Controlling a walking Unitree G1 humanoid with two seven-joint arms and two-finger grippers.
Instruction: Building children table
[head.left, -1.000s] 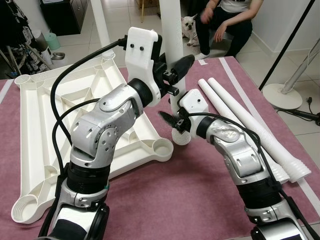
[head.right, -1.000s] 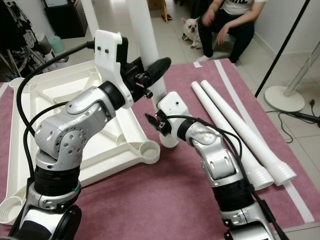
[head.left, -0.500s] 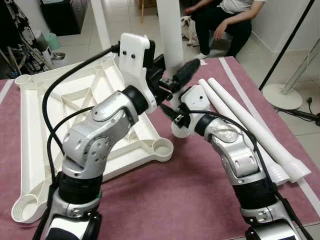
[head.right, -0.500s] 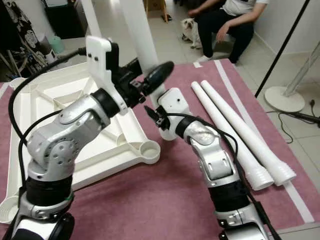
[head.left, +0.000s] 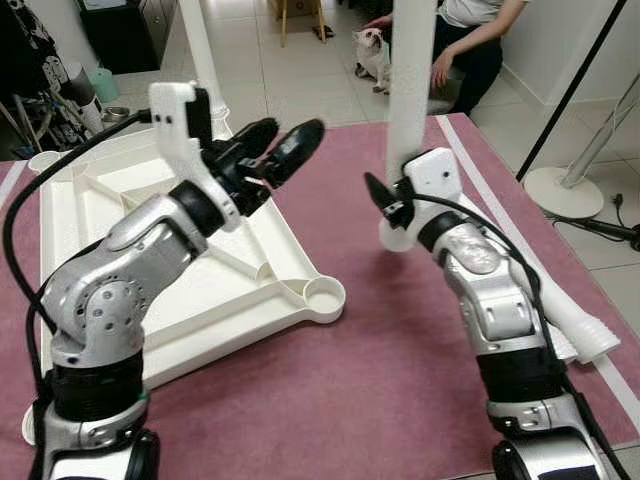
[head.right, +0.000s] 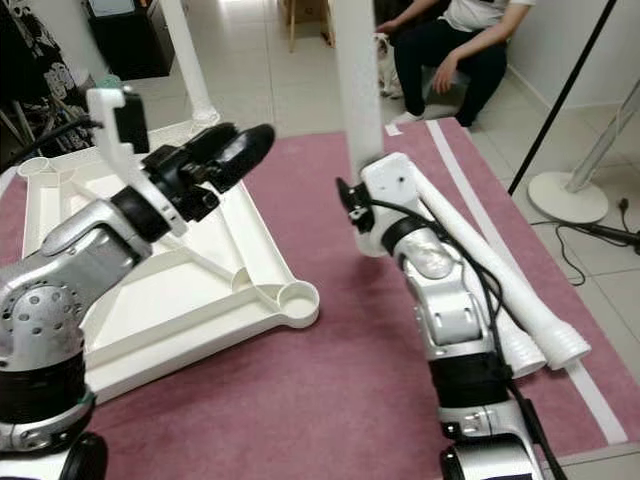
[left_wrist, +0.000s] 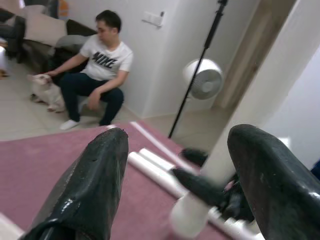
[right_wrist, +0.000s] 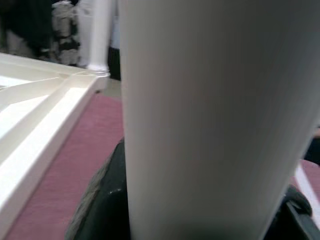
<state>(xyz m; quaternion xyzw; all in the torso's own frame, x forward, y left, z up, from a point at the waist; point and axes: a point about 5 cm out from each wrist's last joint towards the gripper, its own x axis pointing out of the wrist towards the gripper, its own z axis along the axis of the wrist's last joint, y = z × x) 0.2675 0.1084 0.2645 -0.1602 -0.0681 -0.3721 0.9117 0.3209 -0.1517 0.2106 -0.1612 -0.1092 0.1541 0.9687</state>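
Left gripper (head.left: 283, 150) open, withdrawn — right gripper (head.left: 385, 208) alone clamps leg (head.left: 409, 100), carried rightward.

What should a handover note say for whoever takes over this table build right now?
Right gripper: shut on a white plastic table leg, held upright above the maroon mat.
Left gripper: fingers open, holding nothing, above the upturned white plastic tabletop.
Done: one leg stands in the far corner socket.
Left: seat the held leg, likely in the near corner socket; two spare white legs lie on the mat by the right arm.
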